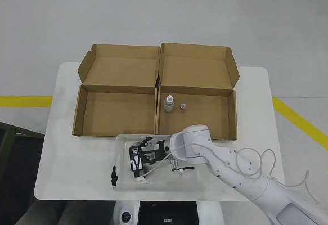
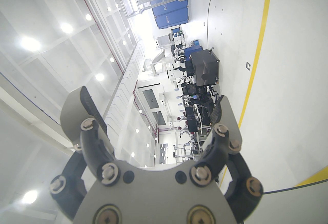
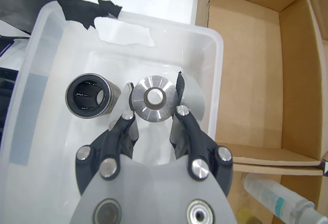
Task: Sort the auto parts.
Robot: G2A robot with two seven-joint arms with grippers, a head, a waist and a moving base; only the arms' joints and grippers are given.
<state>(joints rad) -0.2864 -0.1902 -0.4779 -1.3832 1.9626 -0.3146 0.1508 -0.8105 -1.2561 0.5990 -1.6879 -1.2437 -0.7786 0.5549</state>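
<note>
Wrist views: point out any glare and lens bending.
Left wrist view: ceiling lamps flare into white blobs, and the yellow floor line bows, a wide-lens effect. Right wrist view: bright streaks glint on the metal part held in the right gripper; the clear bin's wall carries soft reflections. Top view: even light.

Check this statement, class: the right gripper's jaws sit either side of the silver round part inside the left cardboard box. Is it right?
The place is wrong: the right gripper has its jaws either side of the silver round part above the clear plastic bin, as the right wrist view shows.
</note>
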